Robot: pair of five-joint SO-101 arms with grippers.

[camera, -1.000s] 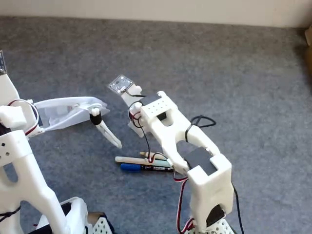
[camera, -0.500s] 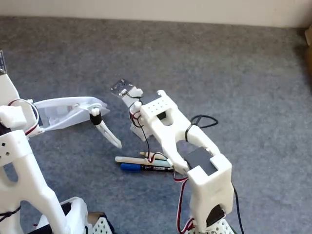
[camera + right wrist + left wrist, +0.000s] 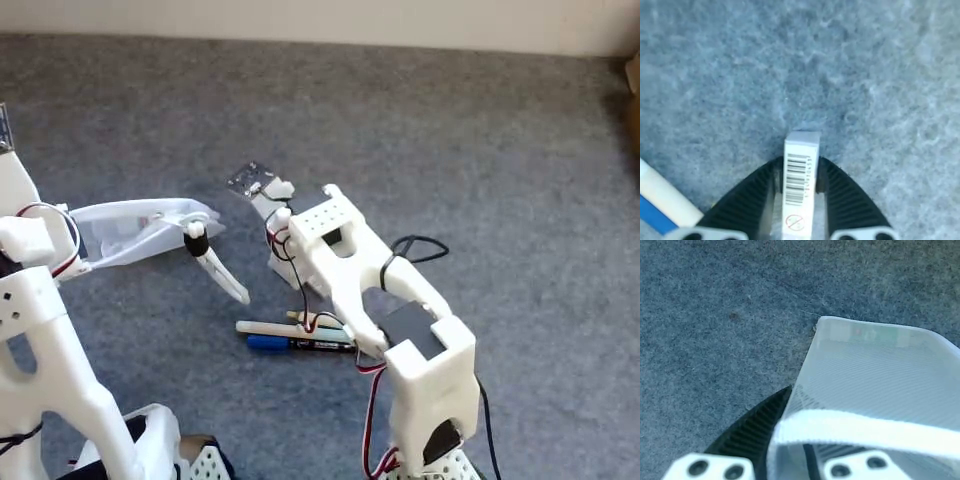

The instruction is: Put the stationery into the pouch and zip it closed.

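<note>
Desk (image 3: 520, 150): grey, napped, carpet-like surface. It ends at a pale strip along the top of the high view.

Left gripper (image 3: 790, 440): your ribbed black jaws are clamped on the pouch (image 3: 875, 370). It is translucent white with a fine mesh weave, a square corner and a thick white band along its edge. In the high view the pouch (image 3: 140, 228) stretches from left of centre toward the middle, and you cannot make out its contents. A white tapered stick (image 3: 218, 265) with a black band lies just by its right end.

Right gripper (image 3: 799, 167): jaws closed on a small white barcoded box (image 3: 801, 145), a narrow rectangle held above the desk. In the high view the box (image 3: 250, 178) is hidden under the right gripper and arm.

Below centre, a white pen (image 3: 275, 327) and a blue-capped dark marker (image 3: 300, 344) lie side by side, touching, partly under the right arm.

The widest stretch of desk runs across the upper and right parts of the high view.
</note>
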